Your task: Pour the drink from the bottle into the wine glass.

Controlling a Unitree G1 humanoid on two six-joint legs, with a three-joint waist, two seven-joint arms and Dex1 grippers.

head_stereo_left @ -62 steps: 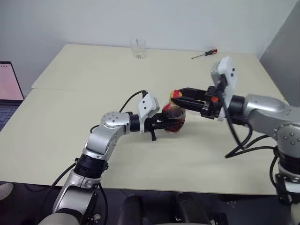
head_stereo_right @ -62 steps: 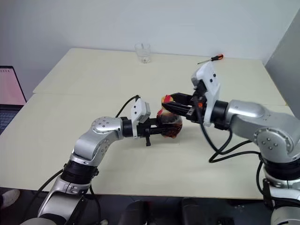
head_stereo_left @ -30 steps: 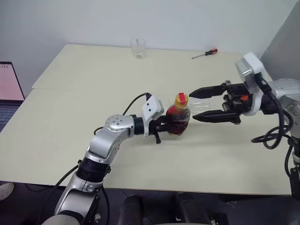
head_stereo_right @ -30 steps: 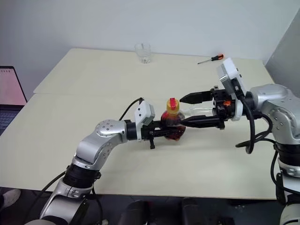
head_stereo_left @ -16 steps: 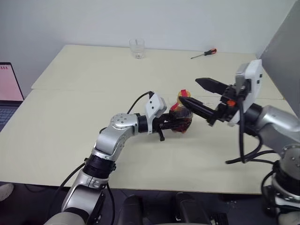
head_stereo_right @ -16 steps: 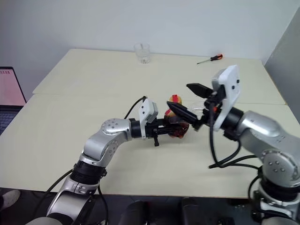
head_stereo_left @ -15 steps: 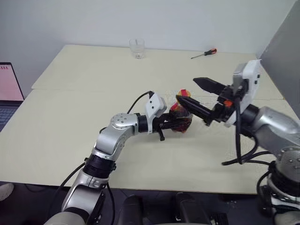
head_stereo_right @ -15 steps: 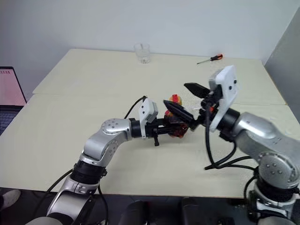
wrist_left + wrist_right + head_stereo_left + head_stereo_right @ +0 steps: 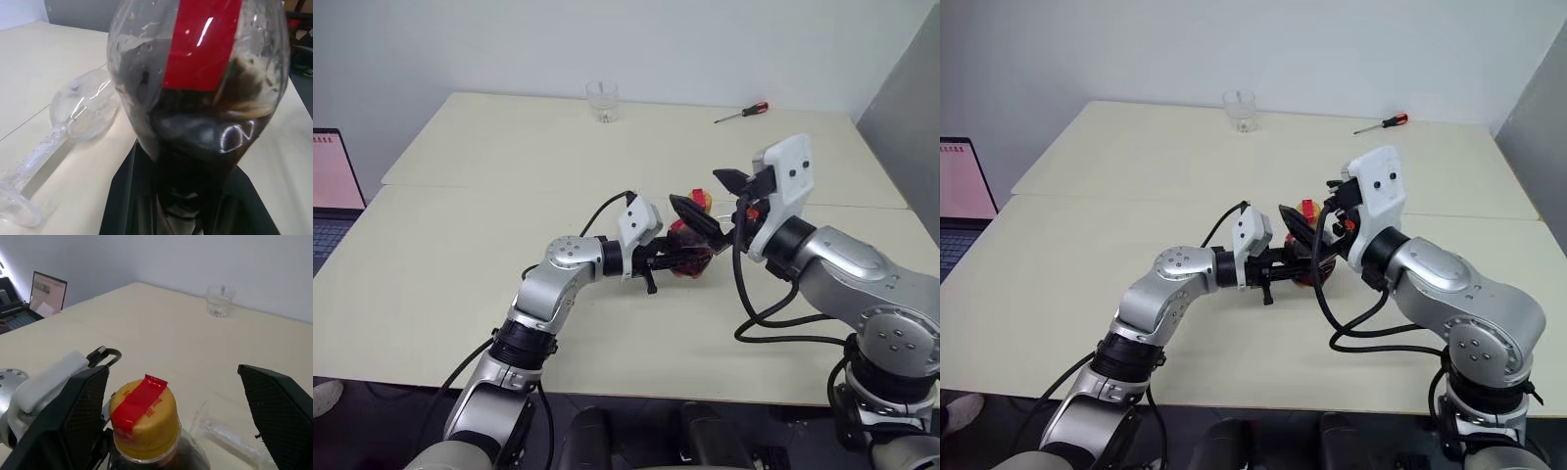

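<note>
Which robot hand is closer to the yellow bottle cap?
The right. The right gripper is open with a finger on each side of the cap; the left gripper is shut lower down on the bottle.

Wine glass (image 9: 73, 122) beside bottle (image 9: 200, 98)

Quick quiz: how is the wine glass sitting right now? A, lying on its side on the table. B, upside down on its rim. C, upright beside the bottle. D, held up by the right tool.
A: the wine glass lies on its side on the table, bowl, stem and foot stretched out along the surface beside the bottle.
</note>
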